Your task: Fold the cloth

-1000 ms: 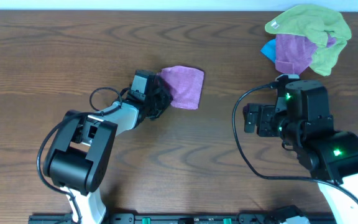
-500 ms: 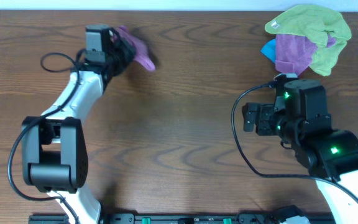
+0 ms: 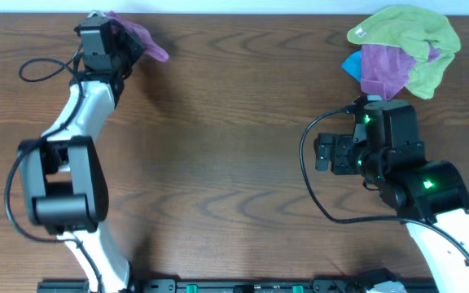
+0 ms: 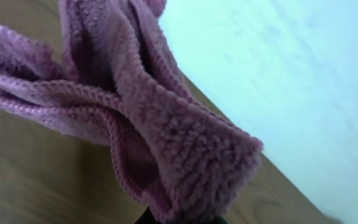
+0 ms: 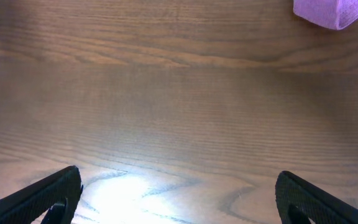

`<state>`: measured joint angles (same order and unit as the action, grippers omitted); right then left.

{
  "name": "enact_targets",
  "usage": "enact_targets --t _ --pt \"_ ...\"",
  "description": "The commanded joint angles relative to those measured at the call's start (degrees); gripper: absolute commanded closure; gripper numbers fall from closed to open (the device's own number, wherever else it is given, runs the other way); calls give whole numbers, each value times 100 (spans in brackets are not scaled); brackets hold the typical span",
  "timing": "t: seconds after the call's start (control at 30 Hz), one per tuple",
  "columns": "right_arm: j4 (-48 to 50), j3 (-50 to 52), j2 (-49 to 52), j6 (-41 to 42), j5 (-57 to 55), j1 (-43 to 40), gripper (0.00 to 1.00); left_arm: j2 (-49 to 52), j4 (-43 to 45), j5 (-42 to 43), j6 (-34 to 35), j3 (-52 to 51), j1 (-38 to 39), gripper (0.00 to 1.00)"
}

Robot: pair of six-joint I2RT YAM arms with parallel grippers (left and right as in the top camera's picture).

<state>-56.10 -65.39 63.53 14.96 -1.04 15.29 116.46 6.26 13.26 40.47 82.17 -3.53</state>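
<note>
Small purple fleece cloth (image 3: 146,42), bunched up.
I see it at eleven o'clock overhead, pinched, folds drooping.

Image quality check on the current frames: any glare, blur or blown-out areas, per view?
Overhead: sharp and evenly lit, no harsh shadows. Left wrist: the purple cloth held by the left gripper fills the frame with crisp fibres, while the background behind it is blurred and washed pale. Right wrist: a bright glare patch on the table low in frame, and the wood grain looks slightly soft.
</note>
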Motion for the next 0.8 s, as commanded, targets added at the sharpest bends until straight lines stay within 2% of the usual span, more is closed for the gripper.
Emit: enact_targets --t 0.0,0.2,0.57,0.67,0.77 --pt "52 48 24 22 2 -63 1 426 4 -26 -273 483 -90 94" --pt "197 48 24 22 2 -63 1 975 4 -42 -393 1036 -179 94" --pt "264 48 24 24 0 -66 1 1226 -190 15 -472 1106 -588 94" --pt "278 48 24 22 0 -66 1 1224 -391 262 -476 1106 -632 66" --pt "278 48 24 22 0 -66 1 1224 -527 450 -483 1106 -632 57"
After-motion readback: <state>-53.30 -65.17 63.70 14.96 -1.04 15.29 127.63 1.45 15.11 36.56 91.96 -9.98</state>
